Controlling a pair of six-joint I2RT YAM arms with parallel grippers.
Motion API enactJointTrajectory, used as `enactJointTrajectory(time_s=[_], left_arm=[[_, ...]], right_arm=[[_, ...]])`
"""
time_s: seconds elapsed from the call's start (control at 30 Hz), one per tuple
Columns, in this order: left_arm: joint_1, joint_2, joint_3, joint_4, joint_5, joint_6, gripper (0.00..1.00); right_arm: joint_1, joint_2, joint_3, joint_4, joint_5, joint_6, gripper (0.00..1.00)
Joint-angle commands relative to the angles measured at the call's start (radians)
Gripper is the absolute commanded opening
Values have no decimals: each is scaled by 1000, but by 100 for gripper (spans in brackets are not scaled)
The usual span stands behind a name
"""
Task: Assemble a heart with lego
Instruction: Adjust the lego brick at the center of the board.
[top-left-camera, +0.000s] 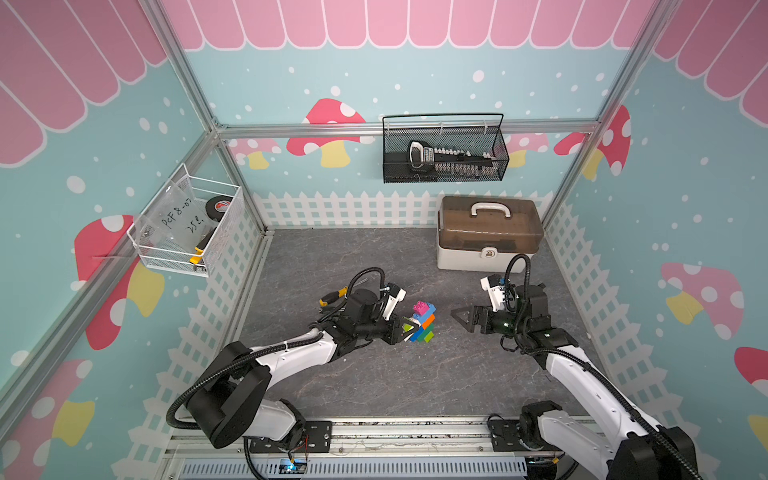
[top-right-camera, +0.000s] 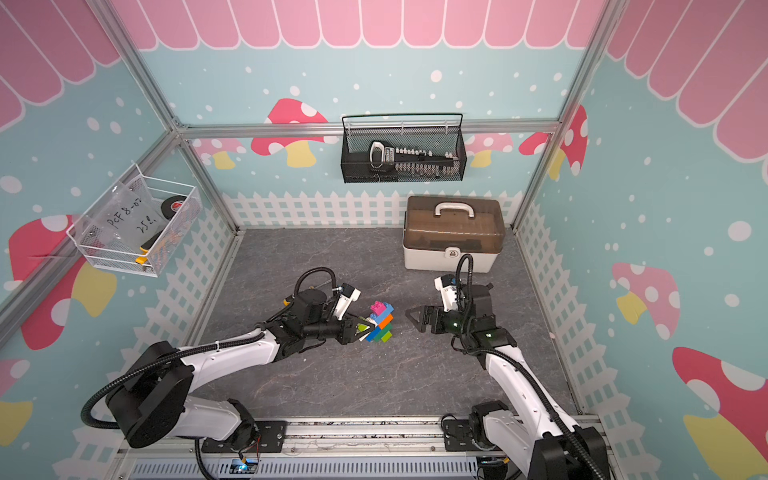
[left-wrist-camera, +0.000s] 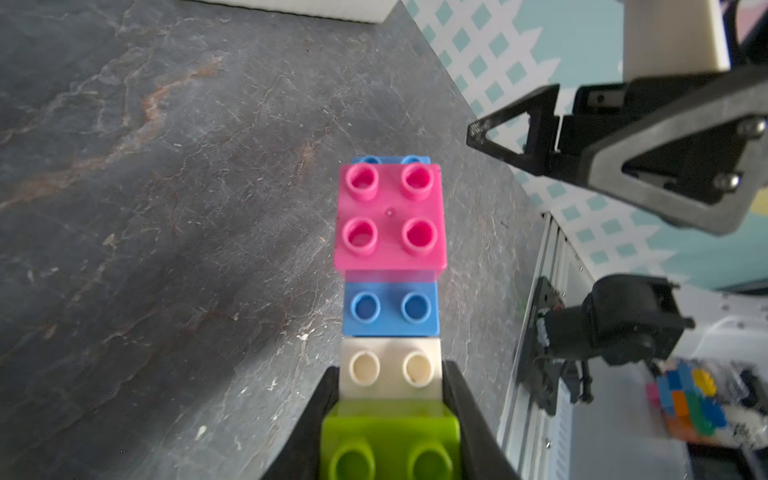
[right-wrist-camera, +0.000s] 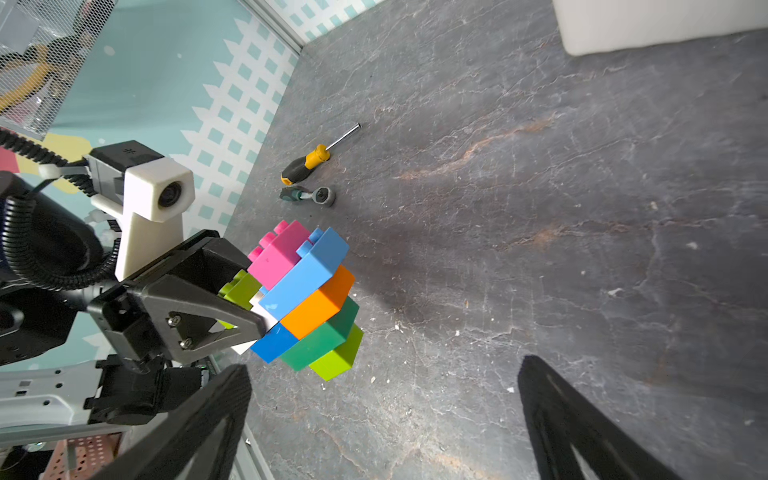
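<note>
Left gripper (top-left-camera: 408, 327) clamped, right gripper (top-left-camera: 459, 318) spread wide, arms angled inward

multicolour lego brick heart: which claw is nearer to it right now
Left. The left claw is shut on the white and lime end of the multicolour plastic brick heart; the right claw stands open off its opposite side, with a gap between.

Heart (top-left-camera: 423, 323) — eight multicolour bricks (right-wrist-camera: 307, 299) joined, pink and lime bumps, lime tip — held aloft, tilted.
</note>
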Motion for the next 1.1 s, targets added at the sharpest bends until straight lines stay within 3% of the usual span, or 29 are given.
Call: enactJointTrajectory(time_s=[0.0, 0.17, 0.4, 0.77, 1.07], left_arm=[[-11, 31, 5, 148, -106, -295, 20], [-34, 143, -15, 309, -144, -491, 20], [-40, 330, -23, 582, -118, -677, 24], [-42, 503, 17, 709, -43, -749, 29], [-40, 502, 25, 655, -22, -727, 41]], right_arm=[[-6, -6, 22, 27, 80, -80, 99], [-6, -22, -1, 18, 169, -153, 99], [-6, -12, -19, 11, 145, -139, 99], [-5, -38, -43, -2, 131, -136, 99], [-6, -10, -39, -4, 120, -137, 98]])
